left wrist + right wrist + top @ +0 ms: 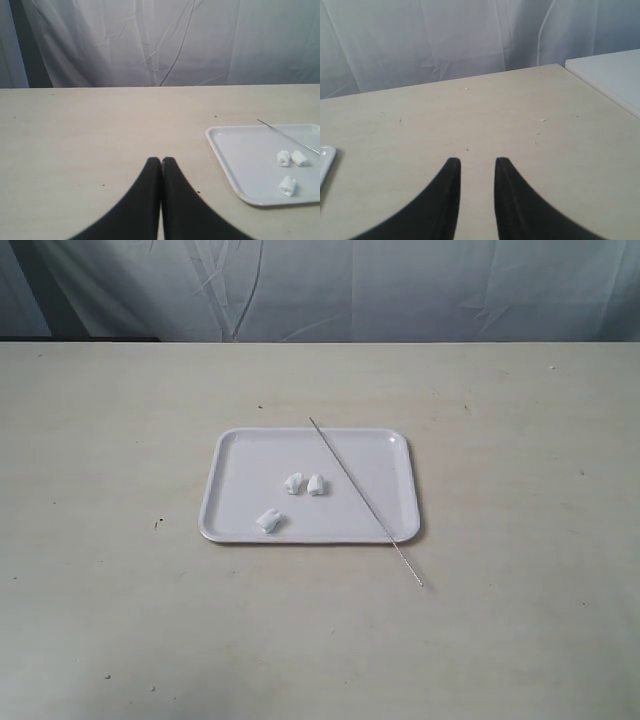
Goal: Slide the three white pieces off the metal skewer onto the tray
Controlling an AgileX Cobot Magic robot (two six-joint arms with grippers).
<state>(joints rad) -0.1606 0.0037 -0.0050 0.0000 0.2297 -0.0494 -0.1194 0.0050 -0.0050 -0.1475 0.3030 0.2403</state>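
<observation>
— Where are those little white bits?

— The three white pieces (316,485) all lie on the tray (240,455), off the rod. Two sit just beside each other near its middle. The third piece (268,521) is apart from them, close to the tray rim that faces away from the curtain (400,290).

— And the metal skewer (360,495)?

— It lies slantwise across the tray. One end pokes over the rim on the curtain side. The other end runs out past a tray corner and rests on the worktop (120,600).

— Where's the tray itself?

— Roughly midway between the worktop's side edges, well clear of every corner.

— What about the arms?

— The left pincer (161,161) has its black tips pressed together, gripping nothing. It hangs over bare worktop, well apart from the tray. The right pincer (477,162) shows a narrow gap between its fingers, with nothing in it. It is over bare worktop too, and only a sliver of the tray shows at the edge of its camera view.
</observation>
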